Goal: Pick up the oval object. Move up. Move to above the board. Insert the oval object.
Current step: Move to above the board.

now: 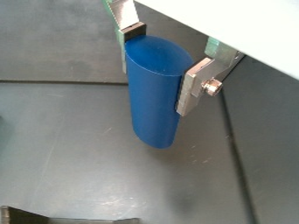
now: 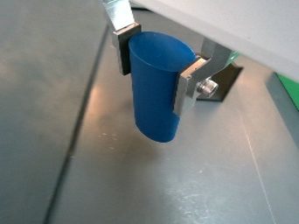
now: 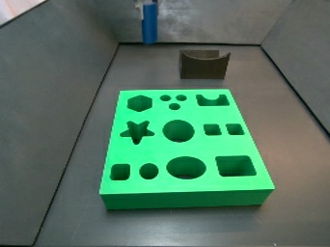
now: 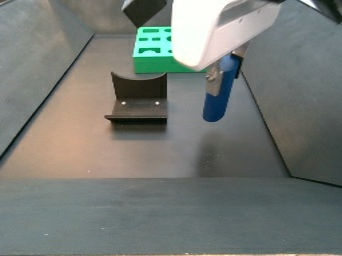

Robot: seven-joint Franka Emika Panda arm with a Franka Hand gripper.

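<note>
My gripper (image 1: 162,61) is shut on the oval object (image 1: 155,101), a smooth blue peg. One silver finger presses each side near its top, as both wrist views show (image 2: 158,70). The peg (image 4: 218,90) hangs upright a little above the dark floor, beside the dark grey notched block (image 4: 136,98). In a side view the peg (image 3: 149,23) is at the far end of the bin, beyond the board (image 3: 183,150). The board is a bright green slab with shaped holes, and its oval hole (image 3: 187,168) is in the near row. The board (image 4: 158,50) lies behind the gripper (image 4: 225,62).
The dark grey notched block (image 3: 203,63) stands between the peg and the board. Grey bin walls (image 3: 65,68) slope up on both sides. A green edge of the board (image 2: 289,92) shows in a wrist view.
</note>
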